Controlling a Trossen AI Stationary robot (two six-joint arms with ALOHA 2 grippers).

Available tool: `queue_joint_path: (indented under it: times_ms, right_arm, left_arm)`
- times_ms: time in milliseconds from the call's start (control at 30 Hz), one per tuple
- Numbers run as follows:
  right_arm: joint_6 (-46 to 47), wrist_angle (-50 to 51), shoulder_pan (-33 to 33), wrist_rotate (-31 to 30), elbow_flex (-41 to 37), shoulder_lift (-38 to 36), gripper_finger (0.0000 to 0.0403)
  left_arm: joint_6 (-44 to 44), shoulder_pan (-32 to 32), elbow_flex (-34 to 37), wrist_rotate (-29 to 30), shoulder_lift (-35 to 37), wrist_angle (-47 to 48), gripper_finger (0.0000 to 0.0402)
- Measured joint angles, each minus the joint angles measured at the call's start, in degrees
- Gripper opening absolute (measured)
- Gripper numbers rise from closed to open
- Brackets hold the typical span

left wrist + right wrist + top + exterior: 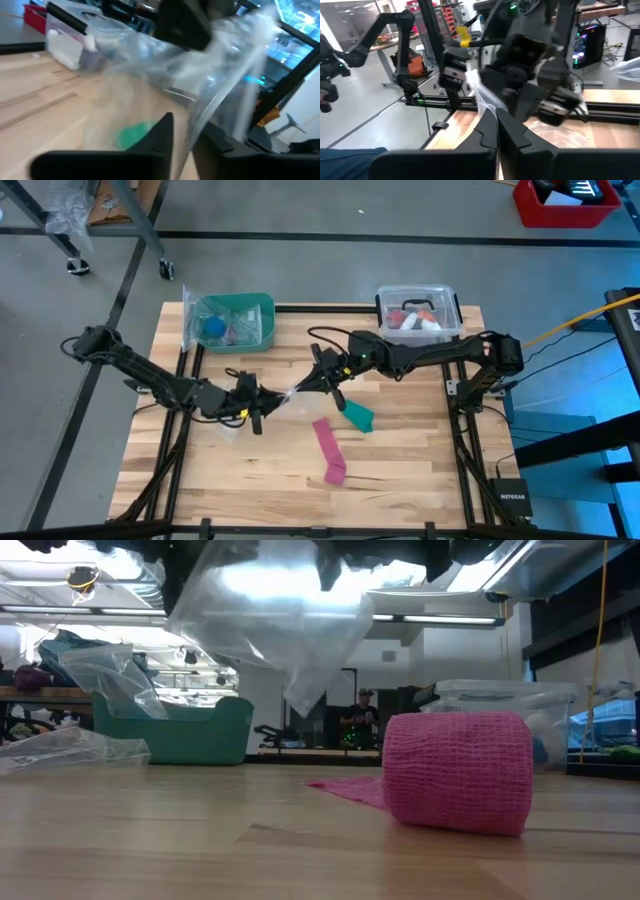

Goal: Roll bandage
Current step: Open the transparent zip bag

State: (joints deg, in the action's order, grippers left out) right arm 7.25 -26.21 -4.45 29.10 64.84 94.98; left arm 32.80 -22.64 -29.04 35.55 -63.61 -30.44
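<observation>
- bandage, the teal one, lies loose on the table a little right of centre, just beside the pink strip. Doesn't look rolled at all, so the actual job is all still ahead imo
- both arms are busy with a clear plastic bag held up over the table's middle
- right gripper has its jaws clamped on the bag
- left gripper jaws are at the bag's other end; can't tell if they've got it
</observation>
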Motion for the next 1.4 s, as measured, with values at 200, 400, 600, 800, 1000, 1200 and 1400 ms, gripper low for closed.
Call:
queue_joint_path:
  times_ms: [200, 400, 600, 800, 1000, 1200, 1400]
  right_arm:
    - [0.1, 0.1, -0.1, -1.0, 0.0, 0.0, 0.0023]
    - [-0.1, -1.4, -0.1, 4.1, 0.0, 0.0, 0.0055]
    - [0.0, -4.4, 0.0, 6.8, 0.0, 0.0, 0.0106]
    - [3.1, -4.3, -0.8, 12.7, 0.0, 0.0, 0.0148]
    - [4.1, -3.9, -1.6, 18.2, 0.0, -1.6, 0.0154]
    - [5.4, -3.6, -3.3, 23.4, 0.0, -5.5, 0.0154]
    - [3.8, -1.3, -4.7, 29.0, 0.0, -11.6, 0.0154]
  left_arm:
    - [0.1, 1.6, 0.0, 2.4, 0.0, -0.2, 0.0005]
    - [-2.9, 2.5, 0.0, 5.3, 0.0, -0.2, 0.0001]
    - [-4.8, 2.6, 0.0, 7.7, 0.0, -0.2, 0.0]
    - [-4.5, 2.6, 0.0, 11.5, 0.0, -0.1, 0.0]
    - [-3.1, 2.9, 0.0, 14.0, 0.0, -0.1, 0.0]
    - [-0.3, 4.6, 0.0, 14.6, 0.0, -0.2, 0.0]
    - [-0.1, 6.4, 0.0, 14.0, 0.0, -0.6, 0.0]
